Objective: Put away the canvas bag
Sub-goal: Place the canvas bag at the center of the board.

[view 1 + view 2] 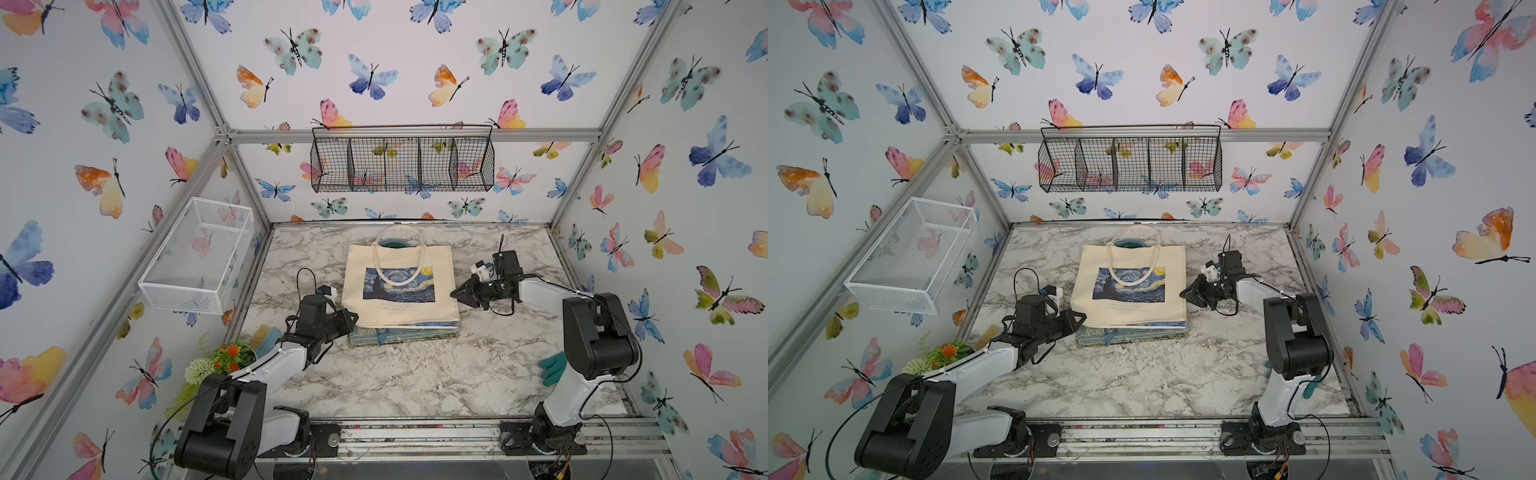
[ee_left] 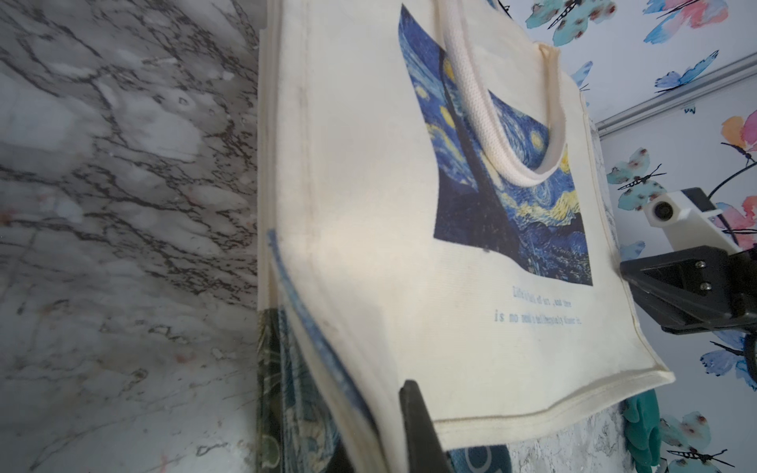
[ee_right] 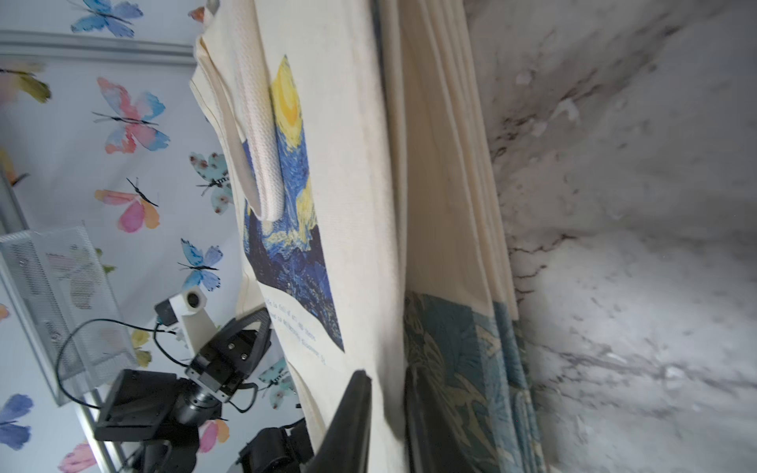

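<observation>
Item: canvas bag, cream, with a blue night-sky print and two white cord handles. It lies flat at the middle of the marble counter, resting on a folded blue-green patterned cloth that shows along its near hem. Orientation: mouth and handles toward the back wall, bottom hem toward the robot; short axis front to back, long axis spanning arm to arm. Left gripper: at the bag's near left corner, jaws closed on that corner. The left wrist view shows only one jaw against the hem, the other hidden by fabric. Right gripper: at the bag's right edge, about midway along it. In the right wrist view its jaws are drawn close with the bag's cream top layers between them, and the patterned cloth appears to lie outside the jaws. Governing relation: the bag lies directly between the two arms, one at each side, neither nearer than the other. The grippers are offset, left at the hem and right further back, so a lift would likely tilt the bag unless both rise evenly. Possible destinations, by judgement: white mesh basket on the left wall, wide and nearer the left arm; black wire basket on the back wall, split into narrow compartments. Also present: teal glove, artificial plant.
</observation>
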Available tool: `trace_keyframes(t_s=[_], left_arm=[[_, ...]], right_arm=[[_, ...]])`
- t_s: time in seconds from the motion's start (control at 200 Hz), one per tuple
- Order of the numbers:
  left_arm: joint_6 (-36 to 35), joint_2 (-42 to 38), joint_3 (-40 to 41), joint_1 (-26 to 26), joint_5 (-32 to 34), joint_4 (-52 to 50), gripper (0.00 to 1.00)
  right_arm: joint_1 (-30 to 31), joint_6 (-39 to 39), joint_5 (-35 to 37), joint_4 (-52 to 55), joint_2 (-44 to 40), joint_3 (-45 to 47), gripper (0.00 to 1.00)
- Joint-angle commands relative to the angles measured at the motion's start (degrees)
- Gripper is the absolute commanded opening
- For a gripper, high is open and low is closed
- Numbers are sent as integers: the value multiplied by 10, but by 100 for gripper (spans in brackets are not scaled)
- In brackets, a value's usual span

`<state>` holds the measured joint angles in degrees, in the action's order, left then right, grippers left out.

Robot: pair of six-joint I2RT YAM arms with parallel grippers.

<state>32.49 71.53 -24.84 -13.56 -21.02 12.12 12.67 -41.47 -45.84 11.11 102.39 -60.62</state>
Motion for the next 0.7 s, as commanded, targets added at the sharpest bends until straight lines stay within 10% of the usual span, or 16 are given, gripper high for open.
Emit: trace_keyframes(t_s=[0.0, 0.696], left_arm=[[-4, -3, 0, -4, -33, 5, 0], [35, -59, 7, -8, -111, -20, 0]], right_arm=[[4, -19, -44, -33, -8, -36, 11], [4, -37, -54, -35, -2, -53, 5]])
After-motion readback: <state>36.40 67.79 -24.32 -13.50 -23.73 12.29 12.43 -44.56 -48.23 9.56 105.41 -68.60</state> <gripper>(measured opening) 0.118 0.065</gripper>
